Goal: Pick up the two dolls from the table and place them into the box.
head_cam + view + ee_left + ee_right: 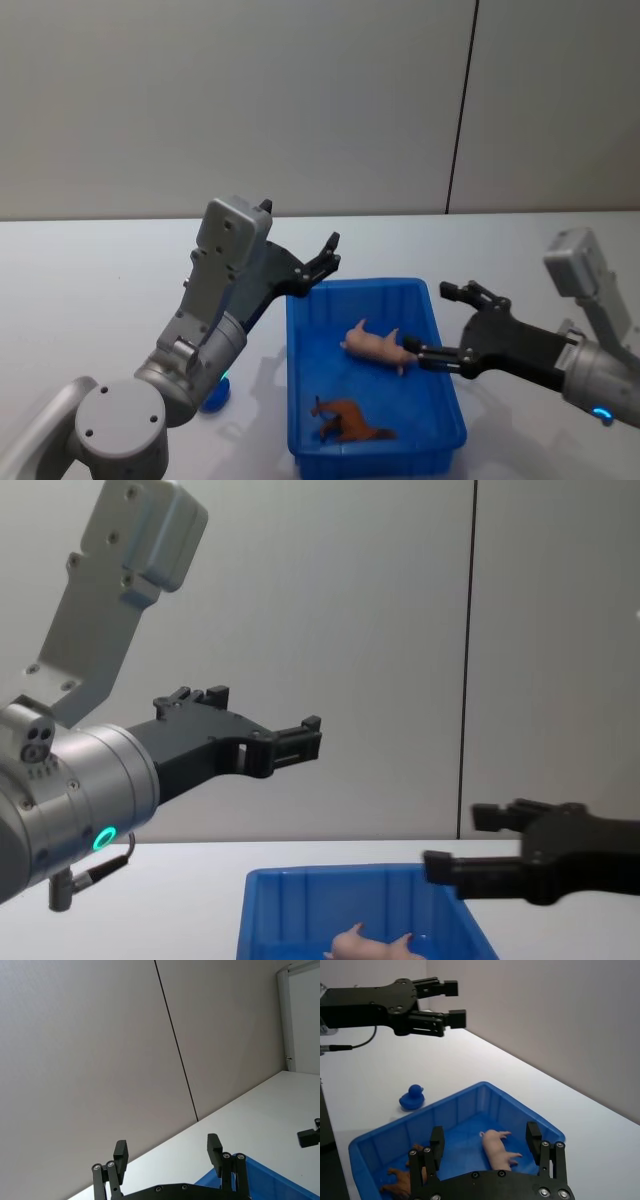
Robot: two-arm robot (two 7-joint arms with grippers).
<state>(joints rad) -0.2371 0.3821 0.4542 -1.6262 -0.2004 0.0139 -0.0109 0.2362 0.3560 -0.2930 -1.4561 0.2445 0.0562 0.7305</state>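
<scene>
Far left, the left end effector [328, 257] hangs high over the box's far-left corner, fingers apart and carrying nothing; if that arm drops carelessly, it could clip the rim. Down on the surface [100, 280], a blue duck [412, 1097] sits just left of the box [360, 286], and it's a decoy that could get scooped up by mistake. Inside the box, the brown doll [350, 420] lies near the front and the pink doll [375, 347] lies mid-box, so both look delivered. Now the danger spot: the right end effector [430, 320] hovers spread open, close by the pink doll's head. A low retreat could snag a leg or knock the right wall.
</scene>
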